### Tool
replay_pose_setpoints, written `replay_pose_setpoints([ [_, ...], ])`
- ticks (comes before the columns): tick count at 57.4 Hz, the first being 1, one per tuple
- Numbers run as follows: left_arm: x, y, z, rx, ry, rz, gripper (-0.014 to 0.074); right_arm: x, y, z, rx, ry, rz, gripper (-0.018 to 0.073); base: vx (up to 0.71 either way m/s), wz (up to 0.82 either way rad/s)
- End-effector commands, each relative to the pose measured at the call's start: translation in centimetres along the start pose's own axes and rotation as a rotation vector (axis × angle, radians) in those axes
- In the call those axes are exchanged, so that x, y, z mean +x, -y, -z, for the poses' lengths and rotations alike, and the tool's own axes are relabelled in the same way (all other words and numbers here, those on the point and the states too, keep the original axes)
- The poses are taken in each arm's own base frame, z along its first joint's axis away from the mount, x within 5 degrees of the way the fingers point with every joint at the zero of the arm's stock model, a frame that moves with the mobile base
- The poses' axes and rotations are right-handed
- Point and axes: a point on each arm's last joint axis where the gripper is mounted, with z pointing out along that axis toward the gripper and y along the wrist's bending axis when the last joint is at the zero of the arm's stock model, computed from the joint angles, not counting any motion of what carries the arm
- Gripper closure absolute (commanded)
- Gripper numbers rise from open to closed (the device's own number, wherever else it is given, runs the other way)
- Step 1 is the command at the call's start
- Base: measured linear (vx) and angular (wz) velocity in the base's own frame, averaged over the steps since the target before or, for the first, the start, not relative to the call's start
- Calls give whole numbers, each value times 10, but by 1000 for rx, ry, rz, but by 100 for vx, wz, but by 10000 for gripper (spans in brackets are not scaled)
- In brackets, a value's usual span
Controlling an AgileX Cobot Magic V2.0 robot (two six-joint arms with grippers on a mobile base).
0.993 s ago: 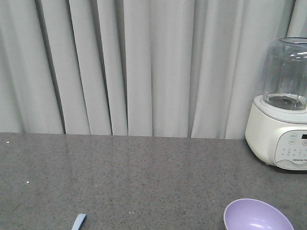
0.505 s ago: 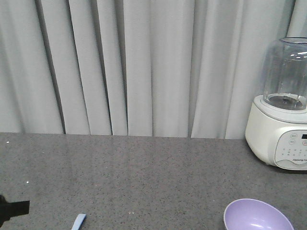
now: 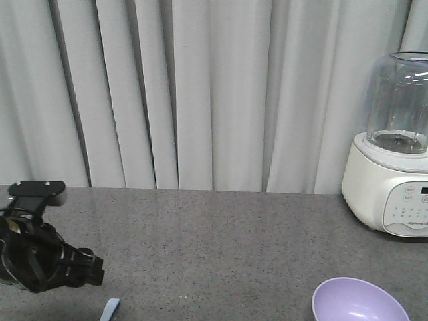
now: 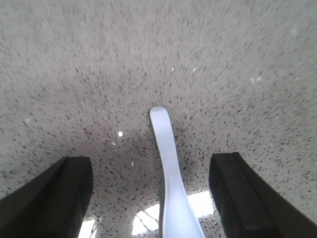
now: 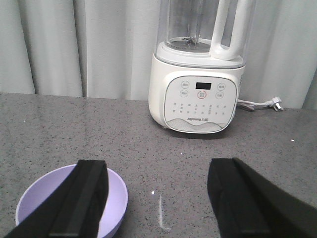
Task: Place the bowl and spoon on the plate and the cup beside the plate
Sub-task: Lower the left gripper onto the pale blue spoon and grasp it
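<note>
Pale grey curtains (image 3: 200,93) hang in folds behind a grey speckled bench (image 3: 221,234). In the front view a white blender (image 3: 394,154) with a clear jar stands at the right edge. The lavender bowl (image 3: 358,304) sits on the bench at the lower right, cut by the bottom edge. Only the tip of the spoon (image 4: 168,168) handle shows in this view, a pale sliver at the bottom left of centre. The black left arm (image 3: 40,257) reaches in low at the left edge, just above and left of that tip. Its claw is in sight there.

The left wrist view shows what the front view does not. The spoon lies flat on the bench, its handle running up the middle of the frame and its wider end leaving at the bottom. The left claw (image 4: 150,166) is released, one dark finger in the lower left corner and one in the lower right. The spoon lies between them, nearer the right one and touching neither.

The right wrist view faces the blender's front, with its button panel and small display. A white plug (image 5: 270,103) lies on the bench at the blender's right. The right claw (image 5: 161,181) is released too, with bare bench between its fingers. The bowl sits in the lower left of this frame, partly hidden behind the left-hand finger. That finger does not touch the bowl.
</note>
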Motion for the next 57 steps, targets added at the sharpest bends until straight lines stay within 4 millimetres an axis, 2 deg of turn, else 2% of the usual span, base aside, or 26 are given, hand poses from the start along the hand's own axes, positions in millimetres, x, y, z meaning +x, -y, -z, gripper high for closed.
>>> replay_pose_setpoints([
  [1, -11, 13, 6, 4, 76, 22, 20, -17, 0, 1, 0, 94, 21, 51, 0, 0],
  [10, -8, 27, -11, 4, 35, -28, 20, -17, 0, 1, 0, 94, 21, 51, 0, 0],
  [19, -1, 20, -28, -110, -63, 24, 45, -17, 0, 1, 0, 88, 21, 51, 0, 0],
  [27, -1, 23, -31, -113, -64, -2, 52, -15, 1, 1, 2, 69, 22, 51, 0, 0],
  [47, 3, 27, -54, -114, -118, -23, 52, -15, 1, 1, 4, 67, 24, 51, 0, 0],
  [57, 3, 27, -59, -113, -121, -20, 68, -14, 1, 1, 4, 60, 24, 51, 0, 0],
])
